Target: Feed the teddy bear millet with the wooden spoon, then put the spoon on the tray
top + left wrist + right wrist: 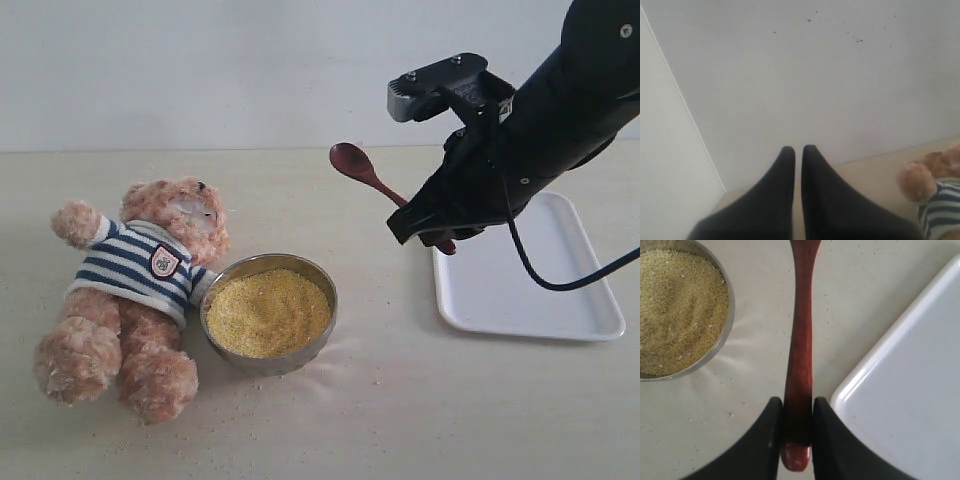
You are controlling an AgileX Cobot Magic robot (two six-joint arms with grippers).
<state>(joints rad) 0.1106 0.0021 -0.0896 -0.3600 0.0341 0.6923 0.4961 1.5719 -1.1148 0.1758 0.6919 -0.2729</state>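
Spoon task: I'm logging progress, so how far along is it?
Done: the spoon is picked up. In hand: the right gripper holds it by the handle, raised between millet and tray. Left: laying it on the tray; whether the bear was fed, I cannot tell.

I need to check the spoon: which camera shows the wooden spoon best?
The exterior view: the wooden spoon shows its bowl and handle, held by the right gripper. The right wrist view shows only its handle between the fingers; the left wrist view shows none of it.
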